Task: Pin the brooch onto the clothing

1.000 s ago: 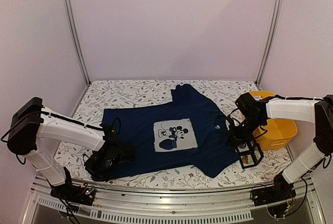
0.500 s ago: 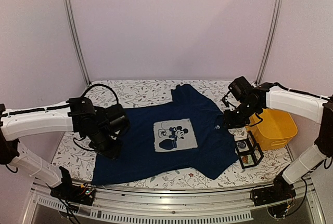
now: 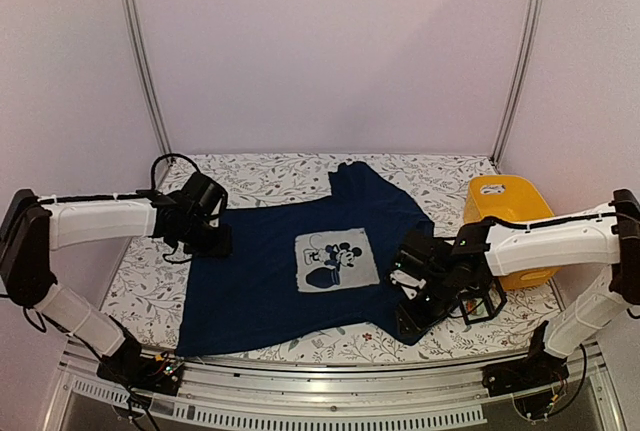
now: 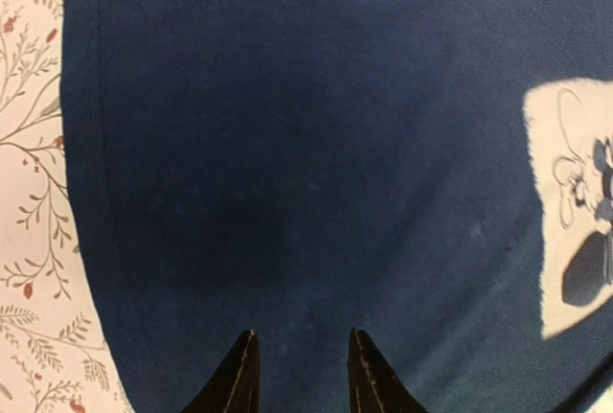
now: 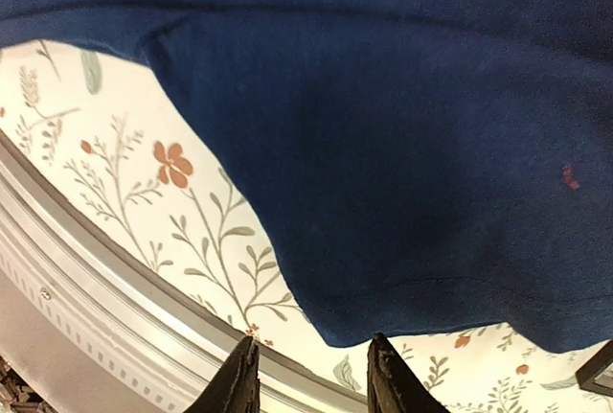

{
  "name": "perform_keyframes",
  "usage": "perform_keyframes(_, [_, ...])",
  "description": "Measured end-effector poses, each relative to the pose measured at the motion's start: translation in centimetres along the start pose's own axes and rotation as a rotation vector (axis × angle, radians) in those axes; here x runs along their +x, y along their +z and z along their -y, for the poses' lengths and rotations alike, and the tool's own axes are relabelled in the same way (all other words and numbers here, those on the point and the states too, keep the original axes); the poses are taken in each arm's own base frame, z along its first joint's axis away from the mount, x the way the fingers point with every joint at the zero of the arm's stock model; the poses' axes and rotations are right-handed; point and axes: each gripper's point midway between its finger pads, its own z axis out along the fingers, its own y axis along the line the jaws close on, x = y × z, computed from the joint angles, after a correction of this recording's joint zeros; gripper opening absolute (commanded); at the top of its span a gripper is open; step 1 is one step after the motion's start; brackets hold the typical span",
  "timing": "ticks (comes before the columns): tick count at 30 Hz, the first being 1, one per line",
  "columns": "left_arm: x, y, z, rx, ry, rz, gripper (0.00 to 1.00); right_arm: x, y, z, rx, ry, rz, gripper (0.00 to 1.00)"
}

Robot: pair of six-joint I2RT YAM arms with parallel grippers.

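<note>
The clothing (image 3: 250, 291), a navy T-shirt, lies spread flat on the floral table (image 3: 260, 176), its pale mouse print (image 3: 337, 259) face up between the two claws. The left gripper (image 4: 299, 375) hovers above the cloth just inside the hem, fingers partly apart and holding nothing, with the print ahead to its right. The right gripper (image 5: 311, 379) hangs at the shirt's near right corner, also part open and empty. A black-framed box (image 3: 485, 298) and a yellow bin (image 3: 520, 209) sit on its outer side.

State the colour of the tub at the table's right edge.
Yellow. The tub shows best in the top external view.
</note>
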Motion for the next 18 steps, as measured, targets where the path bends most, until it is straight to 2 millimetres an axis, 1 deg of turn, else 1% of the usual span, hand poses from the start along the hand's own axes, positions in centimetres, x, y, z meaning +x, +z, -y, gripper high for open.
perform_keyframes(1, [-0.2, 0.8, -0.8, -0.009, -0.022, 0.006, 0.32, 0.6, 0.6, 0.0, 0.006, 0.008, -0.019, 0.37])
perform_keyframes(3, [-0.2, 2.4, -2.1, -0.026, -0.053, 0.004, 0.32, 1.7, 1.9, 0.2, 0.025, 0.021, -0.063, 0.32])
perform_keyframes(5, [0.0, 3.8, -3.1, -0.042, -0.071, -0.004, 0.33, 2.6, 3.0, 0.4, 0.053, 0.024, -0.105, 0.23])
perform_keyframes(8, [0.3, 5.6, -3.9, -0.056, -0.083, -0.02, 0.33, 2.6, 3.3, -0.5, 0.049, 0.008, -0.103, 0.06])
perform_keyframes(9, [0.5, 6.2, -4.1, -0.058, -0.085, -0.024, 0.33, 2.8, 3.4, -0.9, 0.047, 0.007, -0.111, 0.03])
perform_keyframes(10, [0.0, 6.3, -4.0, -0.052, -0.088, -0.007, 0.33, 3.0, 3.5, -1.3, 0.043, -0.002, -0.119, 0.0])
perform_keyframes(14, [-1.0, 6.9, -4.3, -0.037, -0.103, 0.036, 0.33, 4.1, 3.7, -3.0, 0.006, -0.042, -0.161, 0.0])
perform_keyframes(17, [-1.5, 7.1, -4.5, -0.036, -0.107, 0.053, 0.33, 5.8, 3.9, -4.4, -0.033, -0.074, -0.225, 0.0])
perform_keyframes(18, [-1.7, 7.2, -4.6, -0.035, -0.107, 0.059, 0.33, 6.1, 3.9, -4.6, -0.033, -0.084, -0.235, 0.0])
